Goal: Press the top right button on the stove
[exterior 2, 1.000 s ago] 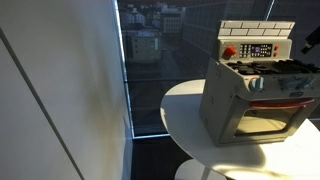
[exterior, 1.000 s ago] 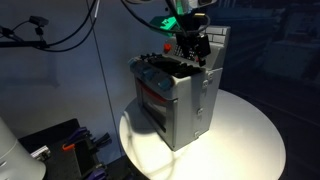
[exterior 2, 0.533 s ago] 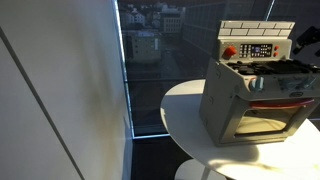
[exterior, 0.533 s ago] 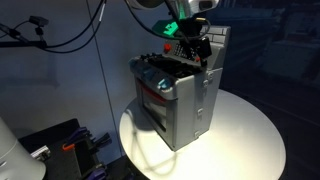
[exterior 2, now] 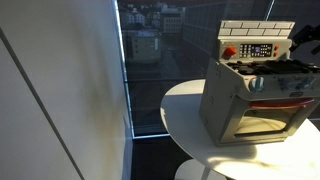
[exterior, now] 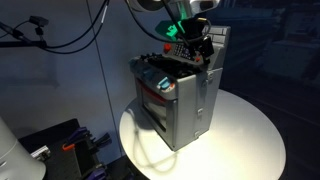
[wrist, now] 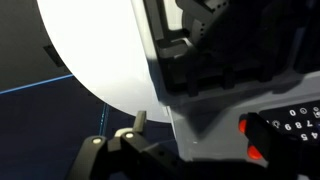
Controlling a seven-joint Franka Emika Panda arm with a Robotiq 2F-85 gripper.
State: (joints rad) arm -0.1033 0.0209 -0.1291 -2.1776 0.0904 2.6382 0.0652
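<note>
The grey toy stove [exterior: 178, 95] stands on a round white table [exterior: 250, 130]. It also shows in an exterior view [exterior 2: 255, 100], with its white brick-pattern back panel, a red button [exterior 2: 229, 51] and a keypad. My gripper [exterior: 197, 46] hangs over the stove top, close against the back panel, and at the panel's right end in an exterior view [exterior 2: 303, 40]. In the wrist view one fingertip shows at the stove's grey body [wrist: 200, 110] and the other beside it, with red buttons [wrist: 246, 126] at lower right. The jaw gap is wide.
The table [exterior 2: 185, 110] rim lies around the stove. A dark window with city lights [exterior 2: 150, 60] is behind it. Cables hang and dark equipment [exterior: 60, 140] stands to one side.
The gripper has shifted slightly along the back panel; the stove has not moved.
</note>
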